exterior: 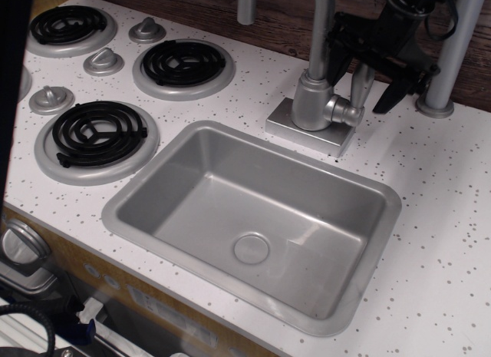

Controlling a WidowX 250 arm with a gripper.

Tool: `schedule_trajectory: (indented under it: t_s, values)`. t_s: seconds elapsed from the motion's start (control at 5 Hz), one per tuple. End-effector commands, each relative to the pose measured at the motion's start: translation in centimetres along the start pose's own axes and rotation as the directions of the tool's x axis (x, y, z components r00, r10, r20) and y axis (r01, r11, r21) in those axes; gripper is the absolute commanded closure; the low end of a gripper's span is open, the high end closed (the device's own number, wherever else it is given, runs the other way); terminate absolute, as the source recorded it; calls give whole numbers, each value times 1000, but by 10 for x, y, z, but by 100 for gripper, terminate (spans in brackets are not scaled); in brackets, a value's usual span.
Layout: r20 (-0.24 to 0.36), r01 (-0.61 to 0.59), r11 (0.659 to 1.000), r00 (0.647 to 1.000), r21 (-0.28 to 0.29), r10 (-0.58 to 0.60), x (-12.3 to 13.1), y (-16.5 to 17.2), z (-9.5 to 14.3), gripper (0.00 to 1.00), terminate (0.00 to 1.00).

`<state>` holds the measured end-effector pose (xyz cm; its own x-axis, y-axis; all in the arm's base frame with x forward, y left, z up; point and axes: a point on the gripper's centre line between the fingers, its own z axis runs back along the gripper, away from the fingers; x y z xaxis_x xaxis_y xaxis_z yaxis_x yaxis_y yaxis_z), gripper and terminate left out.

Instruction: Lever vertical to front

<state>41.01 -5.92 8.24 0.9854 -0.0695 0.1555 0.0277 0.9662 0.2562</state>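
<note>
You have a white speckled counter (445, 219) with a dull grey rectangular sink (138, 192) sunk in it, round drain at the bottom; to its left sit 3 black coiled burners (98, 133) ringed in silver, with small round knobs (103, 62) between; behind the sink a cylindrical faucet (311, 104) stands on a flat base; the lever (359, 92), a matte silver paddle, rises upright from its stub; your black gripper (367, 79) straddles it, jaws spread, gripping nothing.
</note>
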Motion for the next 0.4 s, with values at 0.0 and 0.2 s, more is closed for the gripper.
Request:
schedule_trajectory:
  t_s: [0.0, 0.2]
  values:
    - [101, -16, 1000, 995, -12, 17, 23, 9, 32, 0, 0]
    - [95, -17, 1000, 995, -2, 17, 27, 11, 31, 0, 0]
